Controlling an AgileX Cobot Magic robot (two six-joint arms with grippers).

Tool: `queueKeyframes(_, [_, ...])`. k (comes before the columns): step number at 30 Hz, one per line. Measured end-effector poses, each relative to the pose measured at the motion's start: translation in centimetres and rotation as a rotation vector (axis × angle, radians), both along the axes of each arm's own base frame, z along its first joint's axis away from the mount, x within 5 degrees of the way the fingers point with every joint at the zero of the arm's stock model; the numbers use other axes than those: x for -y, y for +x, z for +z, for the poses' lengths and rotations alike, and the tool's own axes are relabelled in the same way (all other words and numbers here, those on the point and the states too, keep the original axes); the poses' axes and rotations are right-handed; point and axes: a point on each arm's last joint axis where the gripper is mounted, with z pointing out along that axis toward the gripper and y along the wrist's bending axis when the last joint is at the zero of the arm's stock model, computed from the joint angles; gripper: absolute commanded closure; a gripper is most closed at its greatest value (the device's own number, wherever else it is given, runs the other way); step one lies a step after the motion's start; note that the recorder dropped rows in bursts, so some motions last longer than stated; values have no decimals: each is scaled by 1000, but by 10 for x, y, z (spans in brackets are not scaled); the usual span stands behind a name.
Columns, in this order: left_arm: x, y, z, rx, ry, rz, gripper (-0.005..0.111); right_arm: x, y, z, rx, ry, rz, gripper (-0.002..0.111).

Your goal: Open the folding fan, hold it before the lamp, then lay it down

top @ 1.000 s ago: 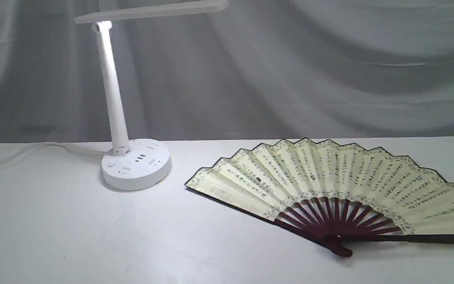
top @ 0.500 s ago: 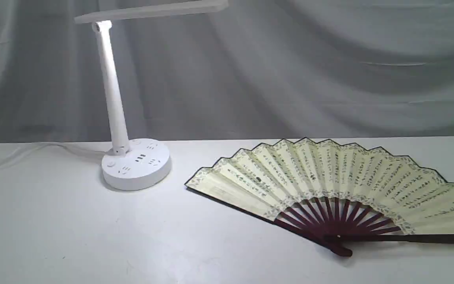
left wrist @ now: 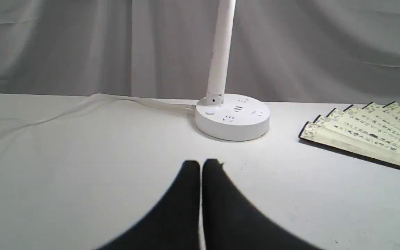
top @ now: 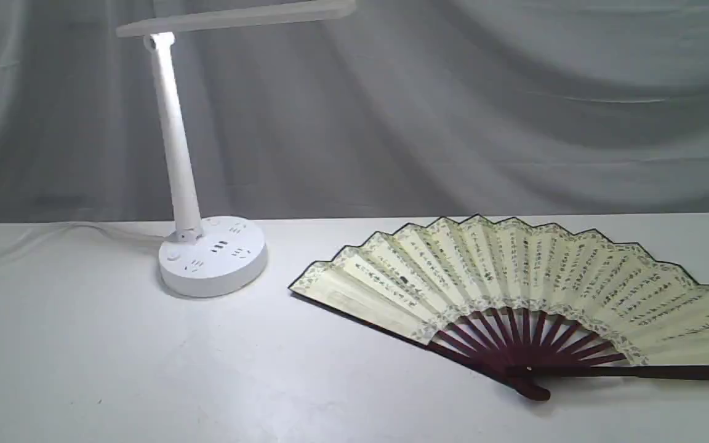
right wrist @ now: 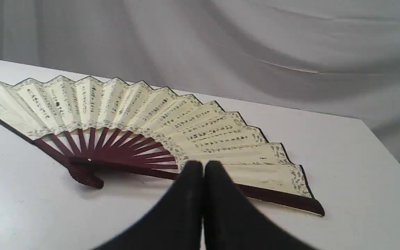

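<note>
The folding fan [top: 514,277] lies spread open and flat on the white table [top: 84,369], cream pleats with dark script, maroon ribs meeting at a pivot near the front. The right wrist view shows the fan [right wrist: 134,114] just beyond my right gripper [right wrist: 203,166], which is shut and empty. The white lamp [top: 213,252] stands at the left with its light bar overhead. My left gripper [left wrist: 201,165] is shut and empty, short of the lamp base [left wrist: 233,116]; the fan edge [left wrist: 359,135] lies off to one side. Neither gripper shows in the exterior view.
The lamp's white cord [top: 53,237] trails along the table's back left. A grey draped cloth [top: 453,111] hangs behind the table. The table's right edge [right wrist: 387,152] drops off close past the fan's end.
</note>
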Motion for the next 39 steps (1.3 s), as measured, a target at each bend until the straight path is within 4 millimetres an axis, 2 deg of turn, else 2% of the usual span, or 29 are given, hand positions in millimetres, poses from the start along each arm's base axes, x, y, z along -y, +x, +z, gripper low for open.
queueKeyframes(39, [0,0,0,0,3,0,107,0,0,0,0,24,-3,108])
